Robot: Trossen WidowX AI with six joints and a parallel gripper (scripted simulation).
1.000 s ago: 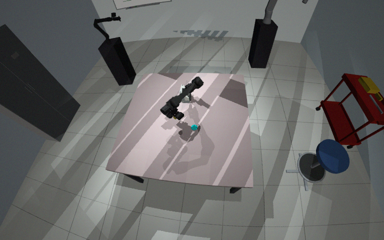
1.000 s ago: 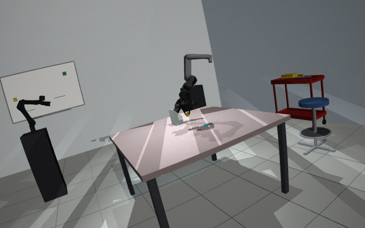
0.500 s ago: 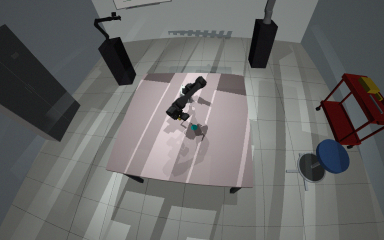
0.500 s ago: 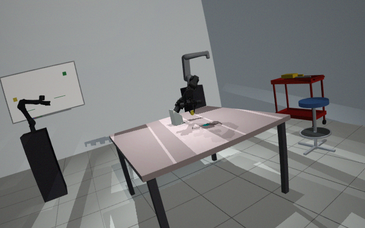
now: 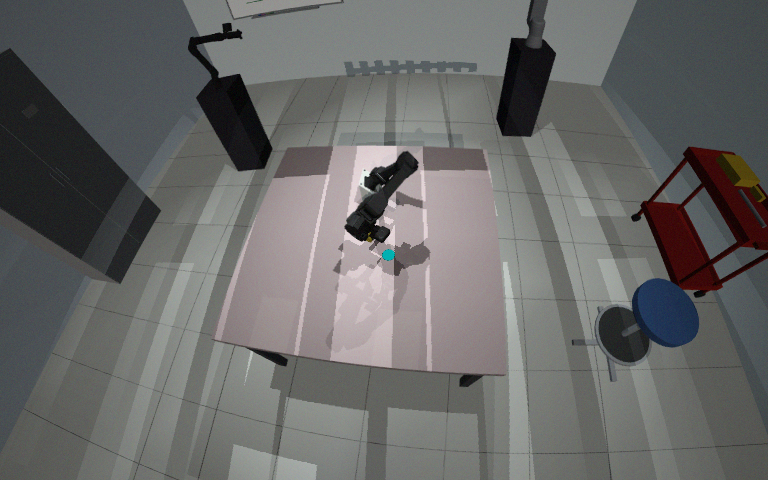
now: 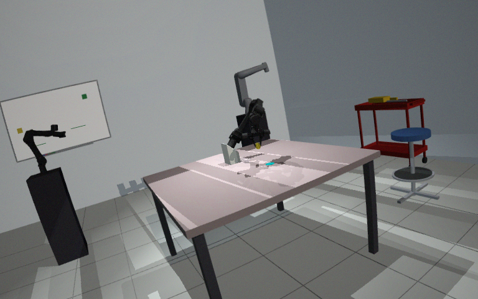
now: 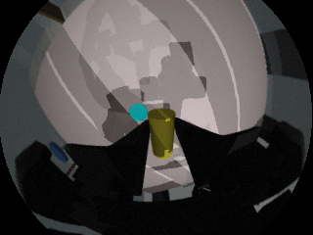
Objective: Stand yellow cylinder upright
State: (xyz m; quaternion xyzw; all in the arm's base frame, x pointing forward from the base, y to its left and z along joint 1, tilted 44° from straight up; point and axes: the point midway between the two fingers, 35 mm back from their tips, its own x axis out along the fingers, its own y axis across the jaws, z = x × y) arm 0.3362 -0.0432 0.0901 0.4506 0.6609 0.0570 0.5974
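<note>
Over at the left of the exterior frame, a slim black robot arm (image 5: 202, 56) (image 6: 34, 148) stands on a dark box-shaped pedestal (image 5: 235, 121) (image 6: 56, 215), under a white rectangular board (image 6: 58, 116). Toward the middle, the pink rectangular table (image 5: 266, 271) (image 6: 211, 200) carries a pale upright panel (image 5: 363, 181) (image 6: 229, 154) and, at the centre of the top frame, the jointed black working arm (image 5: 390, 189) (image 6: 250, 118). Its black parallel-jaw gripper (image 5: 372, 236) (image 6: 257, 140) (image 7: 162, 121) is clamped on the yellow tall cylinder (image 5: 369, 238) (image 6: 257, 145) (image 7: 162, 133) — up off the table, just beside the flat cyan circle (image 5: 387, 255) (image 6: 269, 164) (image 7: 138, 112) as the wrist view shows it, not over it. At the right of both room views come a round blue-seated stool (image 5: 665, 312) (image 6: 411, 134) and a red metal cart (image 5: 682, 249) (image 6: 391, 104) — yellow blocks (image 5: 737, 169) (image 6: 378, 99) on its top.
</note>
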